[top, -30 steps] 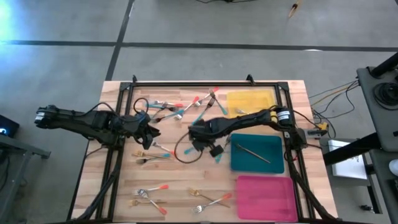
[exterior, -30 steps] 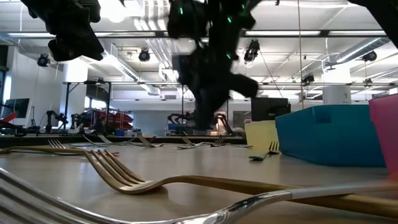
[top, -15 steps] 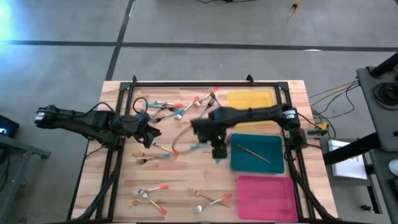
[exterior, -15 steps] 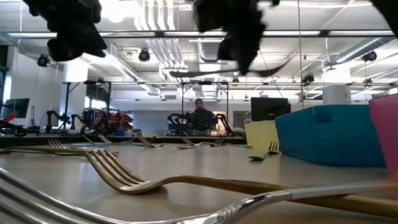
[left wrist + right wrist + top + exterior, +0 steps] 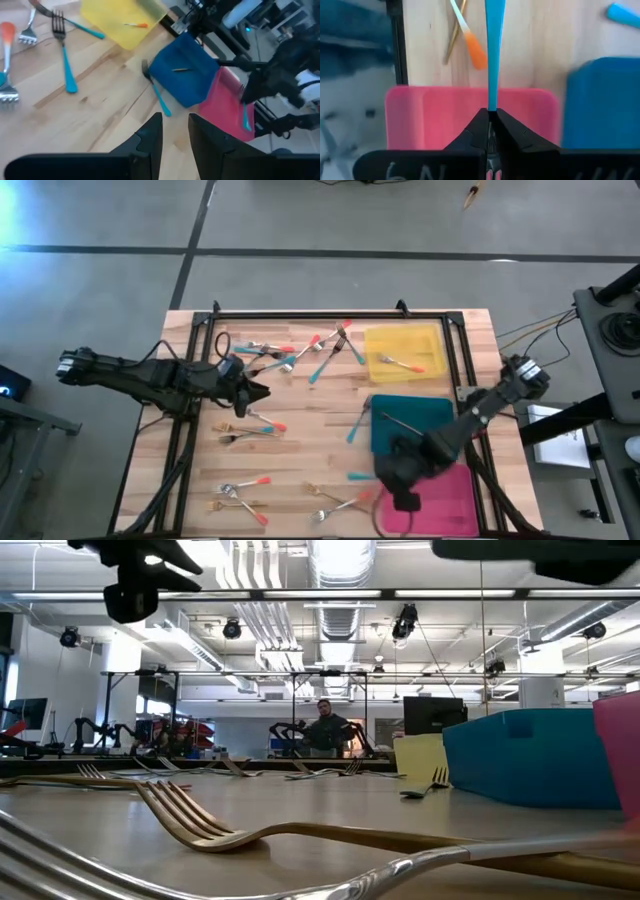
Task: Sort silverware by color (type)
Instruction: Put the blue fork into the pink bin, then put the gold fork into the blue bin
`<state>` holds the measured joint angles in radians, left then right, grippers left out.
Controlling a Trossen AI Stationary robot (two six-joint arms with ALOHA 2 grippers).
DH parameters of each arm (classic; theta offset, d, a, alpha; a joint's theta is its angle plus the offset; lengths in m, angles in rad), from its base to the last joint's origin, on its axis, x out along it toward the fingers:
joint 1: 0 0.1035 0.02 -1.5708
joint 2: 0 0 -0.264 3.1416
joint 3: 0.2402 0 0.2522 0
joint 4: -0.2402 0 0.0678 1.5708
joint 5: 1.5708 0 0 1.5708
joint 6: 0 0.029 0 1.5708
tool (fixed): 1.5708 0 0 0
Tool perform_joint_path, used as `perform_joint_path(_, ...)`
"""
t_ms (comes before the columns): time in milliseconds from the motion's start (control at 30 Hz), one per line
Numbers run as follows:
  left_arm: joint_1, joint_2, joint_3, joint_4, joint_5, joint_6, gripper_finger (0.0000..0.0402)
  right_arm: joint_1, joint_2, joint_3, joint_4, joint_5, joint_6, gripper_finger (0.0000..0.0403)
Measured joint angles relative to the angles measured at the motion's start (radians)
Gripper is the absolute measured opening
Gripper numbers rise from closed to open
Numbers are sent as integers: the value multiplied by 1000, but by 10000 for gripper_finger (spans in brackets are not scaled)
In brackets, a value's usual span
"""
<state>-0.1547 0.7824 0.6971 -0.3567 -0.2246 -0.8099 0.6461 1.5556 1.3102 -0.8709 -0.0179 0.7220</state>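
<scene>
Open wood mid-table, btwn the left gripper (image 5: 252,392) and the teal tray (image 5: 414,423), is mostly bare: only one blue-handled fork (image 5: 357,423) lies there, just beside the tray's edge. Far side is crowded w/ a fork cluster (image 5: 300,352) next to the yellow tray (image 5: 402,340). Near-left corner holds loose forks (image 5: 243,489). The right gripper (image 5: 403,498), pinching a blue-handled utensil (image 5: 494,50), blocks the pink tray (image 5: 445,500)'s inner edge.
</scene>
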Motion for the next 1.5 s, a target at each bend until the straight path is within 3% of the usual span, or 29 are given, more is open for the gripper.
perform_joint_path(233,-5,18,0,6,179,-64,78,127,20,-156,37,32,234,12)
perform_joint_path(467,-44,23,0,6,211,-196,78,156,30,-219,42,-5,372,23)
perform_joint_path(767,-152,9,0,-7,286,-281,78,168,21,-192,39,-77,398,96)
perform_joint_path(900,-233,21,0,-91,346,-328,78,167,19,-138,32,-122,412,112)
perform_joint_path(1167,-378,95,0,-287,326,-293,78,165,17,-19,25,-109,330,100)
perform_joint_path(1400,-380,193,0,-412,144,-44,78,146,16,37,-69,-18,264,82)
perform_joint_path(1500,-380,249,0,-458,118,51,78,127,16,43,-93,-5,279,82)
